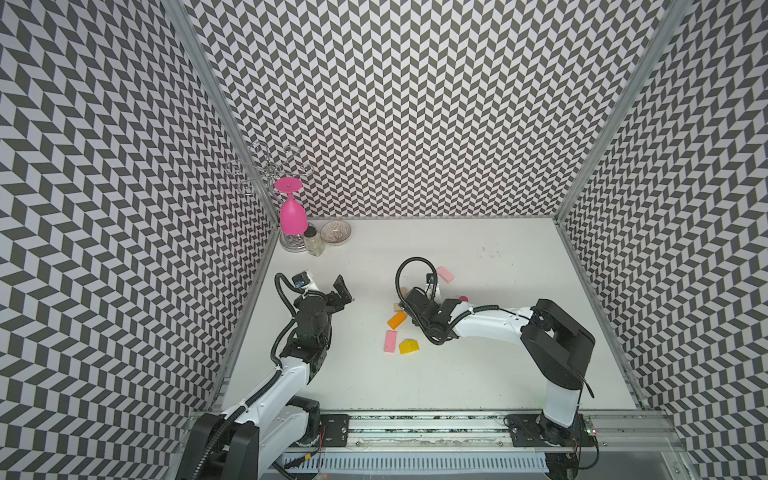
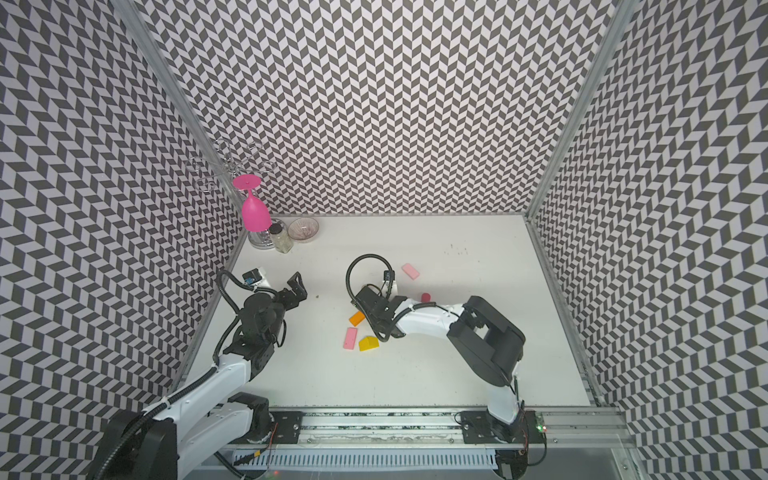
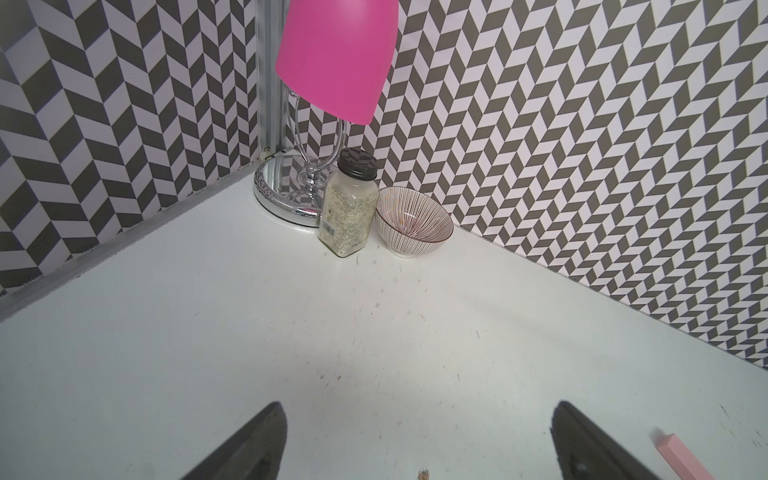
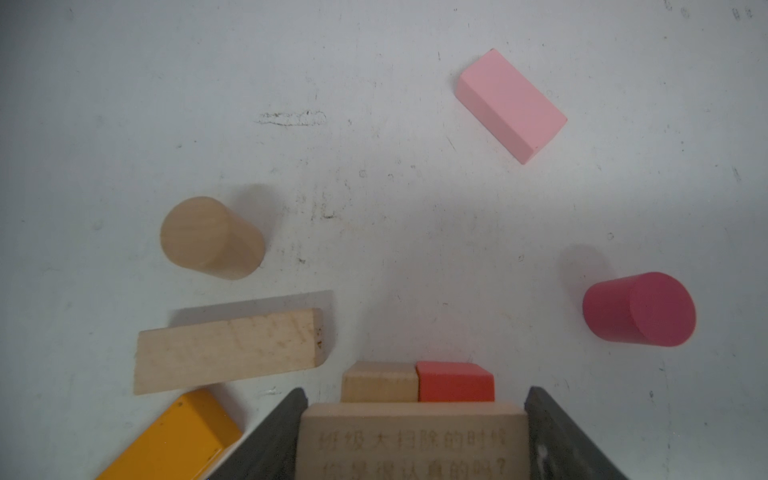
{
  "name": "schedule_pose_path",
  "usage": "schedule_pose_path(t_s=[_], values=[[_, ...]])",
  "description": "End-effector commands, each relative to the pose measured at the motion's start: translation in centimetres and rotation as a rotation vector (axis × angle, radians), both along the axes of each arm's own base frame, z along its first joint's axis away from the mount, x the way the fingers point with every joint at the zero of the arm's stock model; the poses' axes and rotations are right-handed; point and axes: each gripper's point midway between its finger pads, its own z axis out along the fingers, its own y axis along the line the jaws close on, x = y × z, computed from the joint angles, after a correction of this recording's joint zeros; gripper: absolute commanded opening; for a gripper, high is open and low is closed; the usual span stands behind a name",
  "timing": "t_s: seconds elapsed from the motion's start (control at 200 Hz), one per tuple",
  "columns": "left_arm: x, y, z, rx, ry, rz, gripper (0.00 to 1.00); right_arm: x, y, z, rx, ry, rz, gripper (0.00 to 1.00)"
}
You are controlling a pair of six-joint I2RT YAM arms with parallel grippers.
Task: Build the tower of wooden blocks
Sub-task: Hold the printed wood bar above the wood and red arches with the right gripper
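My right gripper [image 4: 415, 397] is shut on a tan engraved block [image 4: 413, 440], held across a tan cube [image 4: 379, 382] and a red cube [image 4: 455, 382] that stand side by side; whether it rests on them I cannot tell. Loose wood blocks lie around: a tan bar [image 4: 228, 351], a tan cylinder [image 4: 212, 237], an orange bar [image 1: 397, 320], a light pink block [image 1: 445, 274], a red cylinder [image 4: 640, 309], a pink bar [image 1: 390, 341] and a yellow house-shaped block [image 1: 409, 346]. My left gripper [image 3: 417, 405] hovers open and empty at the left [image 1: 343, 291].
In the back left corner a pink goblet [image 1: 293, 216] hangs upside down on a chrome rack [image 3: 286, 199], beside a spice jar [image 1: 313, 241] and a striped bowl [image 1: 336, 232]. Patterned walls enclose the white table [image 1: 478, 374] on three sides.
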Motion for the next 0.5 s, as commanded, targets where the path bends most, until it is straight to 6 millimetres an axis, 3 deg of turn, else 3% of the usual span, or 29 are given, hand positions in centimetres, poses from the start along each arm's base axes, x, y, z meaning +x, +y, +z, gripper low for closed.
schedule_pose_path(t_s=[0.0, 0.3, 0.496], values=[[-0.1, -0.28, 0.25, -0.008, -0.019, -0.012, 1.0, -0.28, 0.01, -0.61, 0.001, 0.006, -0.014, 0.79], [-0.1, -0.33, 0.27, -0.008, -0.02, -0.015, 1.0, -0.04, 0.08, -0.09, -0.004, -0.003, -0.012, 0.9], [-0.1, -0.33, 0.31, -0.009, -0.021, -0.015, 1.0, -0.03, 0.48, 0.25, 0.014, -0.009, -0.001, 0.91]])
